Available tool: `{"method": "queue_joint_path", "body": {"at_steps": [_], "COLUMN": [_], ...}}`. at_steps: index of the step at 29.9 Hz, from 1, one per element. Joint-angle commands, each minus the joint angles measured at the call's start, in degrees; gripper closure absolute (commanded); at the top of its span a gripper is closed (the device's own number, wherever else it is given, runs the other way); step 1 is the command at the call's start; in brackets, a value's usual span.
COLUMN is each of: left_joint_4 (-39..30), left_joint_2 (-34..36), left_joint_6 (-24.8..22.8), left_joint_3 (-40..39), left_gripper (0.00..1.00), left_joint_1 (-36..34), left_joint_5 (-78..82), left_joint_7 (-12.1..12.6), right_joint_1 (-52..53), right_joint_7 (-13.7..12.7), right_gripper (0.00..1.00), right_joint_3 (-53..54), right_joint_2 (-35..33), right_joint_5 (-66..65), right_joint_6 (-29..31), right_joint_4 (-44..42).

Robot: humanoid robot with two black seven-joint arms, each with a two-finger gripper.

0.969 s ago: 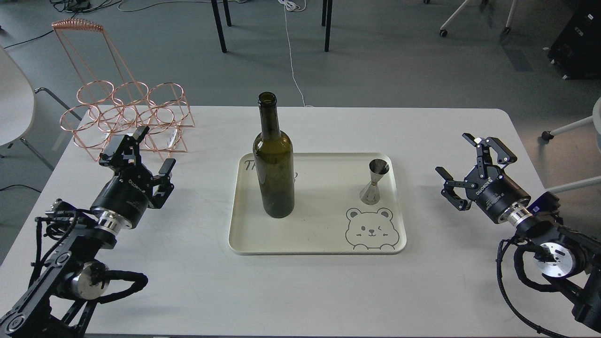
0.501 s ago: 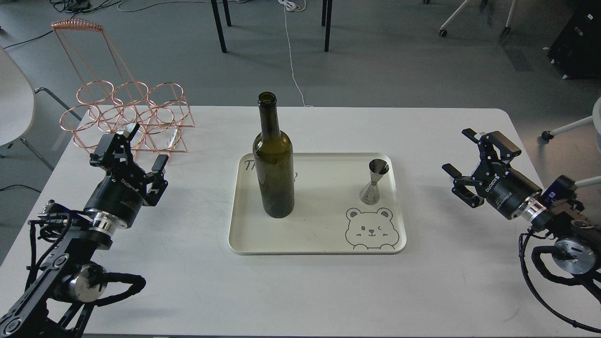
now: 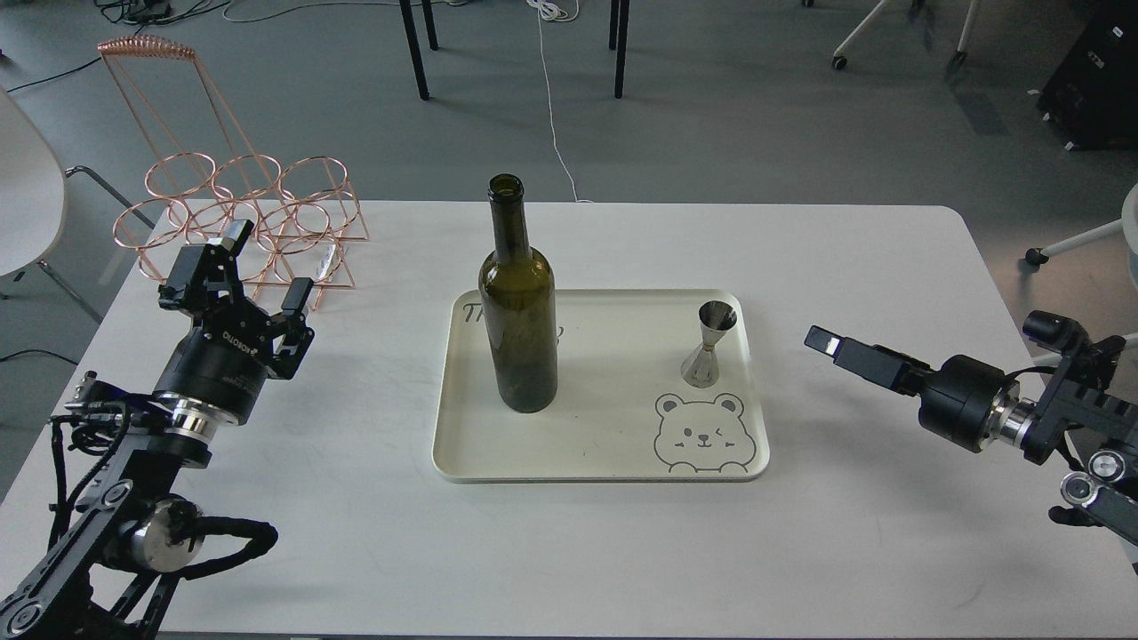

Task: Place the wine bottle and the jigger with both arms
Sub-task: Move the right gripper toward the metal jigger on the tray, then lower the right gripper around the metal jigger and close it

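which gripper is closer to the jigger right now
Right. The right gripper hangs over bare table just past the tray's right edge, level with the jigger. The left gripper is far off by the copper rack, beyond the wine bottle.
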Motion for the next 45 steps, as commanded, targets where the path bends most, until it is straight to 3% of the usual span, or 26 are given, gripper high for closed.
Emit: {"method": "queue_joint_path", "body": {"at_steps": [1,6,11,21,27,30,34,40,45], "left_joint_4": [0.0,-0.09,-0.09,-0.27,-0.35,-0.35,-0.35,-0.7,-1.06], "left_joint_2": [0.0,-0.26,-0.18,-0.18,-0.09,-0.09,-0.26,-0.27,-0.09], "left_joint_6": [0.01,-0.08,0.01,0.1,0.1,0.1,0.1,0.19,0.19], "left_joint_3": [0.0,0.0,-0.18,-0.35,-0.44,-0.44,-0.35,-0.44,-0.44], "left_gripper": [0.02,0.02,0.02,0.02,0.02,0.02,0.02,0.02,0.02], "left_joint_1": [0.01,0.01,0.01,0.01,0.01,0.01,0.01,0.01,0.09], "left_joint_5": [-0.03,-0.03,-0.03,-0.03,-0.03,-0.03,-0.03,-0.03,-0.03], "left_joint_7": [-0.09,-0.44,-0.79,-0.88,-0.88,-0.88,-0.88,-0.88,-0.88], "right_joint_1": [0.46,1.24,2.65,4.94,6.08,6.17,6.26,6.35,6.87], "right_joint_7": [0.0,0.0,0.0,0.0,0.0,0.0,0.0,0.0,0.0], "right_gripper": [0.04,0.04,0.04,0.1,0.35,0.67,0.68,0.83,0.84], "right_joint_3": [-2.36,-2.36,-2.72,-2.8,-2.8,-2.8,-2.8,-2.63,-2.45], "right_joint_2": [5.71,13.45,20.05,25.76,27.52,27.79,27.97,28.14,28.14], "right_joint_5": [-9.11,-19.93,-23.72,-26.8,-27.15,-27.15,-27.15,-27.15,-26.98], "right_joint_6": [-11.51,-18.38,-18.44,-18.44,-18.44,-18.44,-18.44,-18.44,-18.44], "right_joint_4": [-3.74,-14.2,-20.54,-24.75,-27.31,-27.92,-28.89,-28.89,-28.54]}}
